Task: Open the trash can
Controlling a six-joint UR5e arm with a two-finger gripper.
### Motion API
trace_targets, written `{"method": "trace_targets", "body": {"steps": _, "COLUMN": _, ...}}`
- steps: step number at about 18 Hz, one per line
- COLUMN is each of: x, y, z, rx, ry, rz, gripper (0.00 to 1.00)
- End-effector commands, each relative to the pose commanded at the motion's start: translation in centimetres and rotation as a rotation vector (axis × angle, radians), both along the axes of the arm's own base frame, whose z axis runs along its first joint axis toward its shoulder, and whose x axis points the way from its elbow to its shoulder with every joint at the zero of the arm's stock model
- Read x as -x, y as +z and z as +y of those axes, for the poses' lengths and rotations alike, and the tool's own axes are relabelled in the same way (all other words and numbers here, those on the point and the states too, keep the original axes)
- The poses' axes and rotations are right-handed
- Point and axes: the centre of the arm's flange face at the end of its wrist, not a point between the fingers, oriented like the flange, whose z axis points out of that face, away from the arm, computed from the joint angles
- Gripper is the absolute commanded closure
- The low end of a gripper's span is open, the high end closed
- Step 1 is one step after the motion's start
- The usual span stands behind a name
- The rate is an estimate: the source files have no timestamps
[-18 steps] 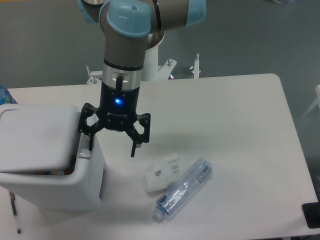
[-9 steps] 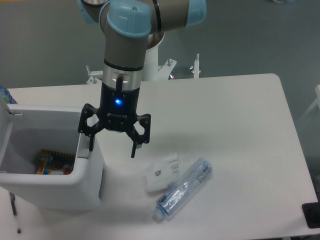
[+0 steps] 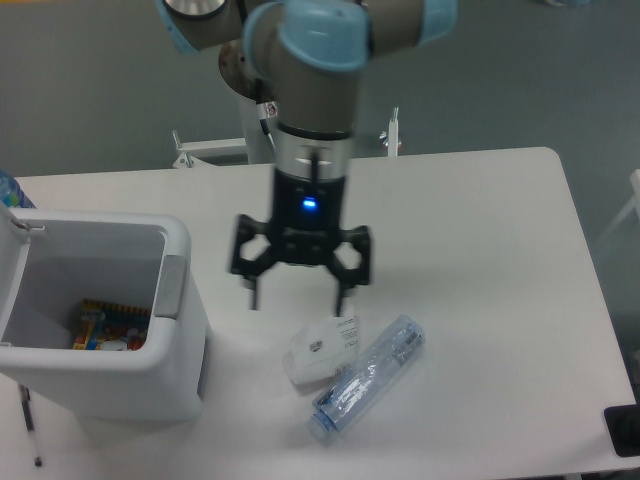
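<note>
The trash can [image 3: 95, 330] stands to the left of the gripper [image 3: 298, 296] with its lid swung up and colourful packaging in the bottom — its grey push tab [image 3: 172, 287] faces the gripper. The fingers are spread apart, holding nothing. Just below them lie a small white packet [image 3: 322, 349] and a clear bottle [image 3: 367, 378], side by side.

One trash can [image 3: 100, 330] at the left; one clear bottle [image 3: 366, 378]; one white packet [image 3: 320, 350]; one claw [image 3: 298, 298].
</note>
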Motion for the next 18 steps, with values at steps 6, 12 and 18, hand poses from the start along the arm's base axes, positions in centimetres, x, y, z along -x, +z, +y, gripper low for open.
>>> {"method": "trace_targets", "body": {"steps": 6, "x": 5.7, "y": -4.7, "z": 0.0, "rx": 0.127, "ry": -0.016, "rz": 0.035, "gripper": 0.00}}
{"method": "trace_targets", "body": {"steps": 12, "x": 6.8, "y": -8.3, "z": 0.1, "rx": 0.345, "ry": -0.315, "rz": 0.092, "gripper": 0.00}}
{"method": "trace_targets", "body": {"steps": 18, "x": 6.6, "y": -9.5, "z": -0.5, "rx": 0.444, "ry": -0.444, "rz": 0.133, "gripper": 0.00}}
